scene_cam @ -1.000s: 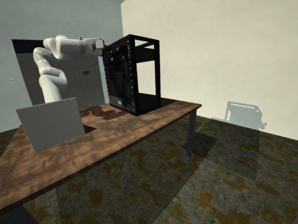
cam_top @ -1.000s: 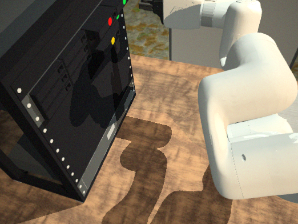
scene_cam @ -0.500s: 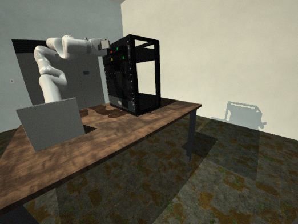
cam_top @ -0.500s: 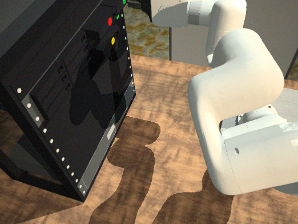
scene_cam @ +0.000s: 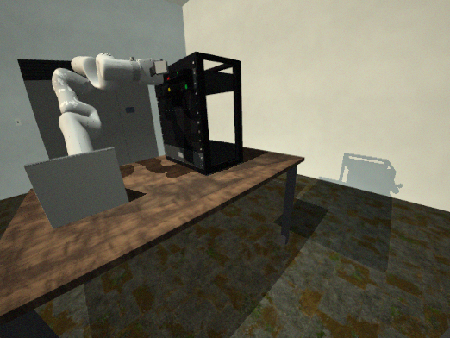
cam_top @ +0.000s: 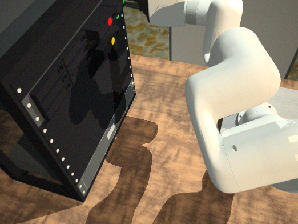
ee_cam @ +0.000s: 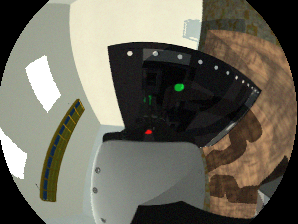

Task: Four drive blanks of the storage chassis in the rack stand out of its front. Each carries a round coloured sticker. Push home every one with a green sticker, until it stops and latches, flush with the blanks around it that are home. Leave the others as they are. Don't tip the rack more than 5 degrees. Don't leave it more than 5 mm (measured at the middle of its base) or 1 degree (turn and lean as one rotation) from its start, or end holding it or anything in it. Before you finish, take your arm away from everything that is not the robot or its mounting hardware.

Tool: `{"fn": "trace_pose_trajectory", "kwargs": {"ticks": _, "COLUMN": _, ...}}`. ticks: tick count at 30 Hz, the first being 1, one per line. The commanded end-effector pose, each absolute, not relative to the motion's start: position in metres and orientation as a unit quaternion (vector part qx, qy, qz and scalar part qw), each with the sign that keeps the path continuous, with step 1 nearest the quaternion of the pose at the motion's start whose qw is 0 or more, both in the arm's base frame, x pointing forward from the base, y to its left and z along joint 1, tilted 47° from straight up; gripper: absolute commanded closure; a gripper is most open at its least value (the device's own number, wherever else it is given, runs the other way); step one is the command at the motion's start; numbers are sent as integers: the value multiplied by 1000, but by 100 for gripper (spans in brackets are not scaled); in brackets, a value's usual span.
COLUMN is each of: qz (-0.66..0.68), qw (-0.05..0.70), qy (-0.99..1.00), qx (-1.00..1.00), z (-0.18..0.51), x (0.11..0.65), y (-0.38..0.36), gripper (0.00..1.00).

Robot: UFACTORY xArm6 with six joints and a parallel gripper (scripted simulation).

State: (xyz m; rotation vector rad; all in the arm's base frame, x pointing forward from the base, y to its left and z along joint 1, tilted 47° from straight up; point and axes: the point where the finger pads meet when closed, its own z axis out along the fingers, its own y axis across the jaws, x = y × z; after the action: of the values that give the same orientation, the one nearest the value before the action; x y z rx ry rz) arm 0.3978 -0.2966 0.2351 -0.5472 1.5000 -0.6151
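The gripper [cam_top: 129, 3] is closed on nothing, at twelve o'clock beside the rack [cam_top: 71, 177]; no writing can be read.

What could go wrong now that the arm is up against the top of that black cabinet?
1. The shut pincer is at the rack's top edge, near the red sticker and a green sticker close together; it might nudge the wrong blank.
2. A push that high on a tall, open frame could lean or slide the rack on the table.
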Motion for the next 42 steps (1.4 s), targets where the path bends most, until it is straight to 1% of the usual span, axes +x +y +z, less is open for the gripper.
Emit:
{"fn": "trace_pose_trajectory", "kwargs": {"ticks": 1, "qz": -273, "qw": 656, "qy": 661, "qx": -242, "z": 236, "x": 399, "y": -298, "gripper": 100}}
{"fn": "trace_pose_trajectory", "kwargs": {"ticks": 42, "qz": -273, "qw": 656, "qy": 661, "qx": -242, "z": 236, "x": 419, "y": -298, "gripper": 100}}
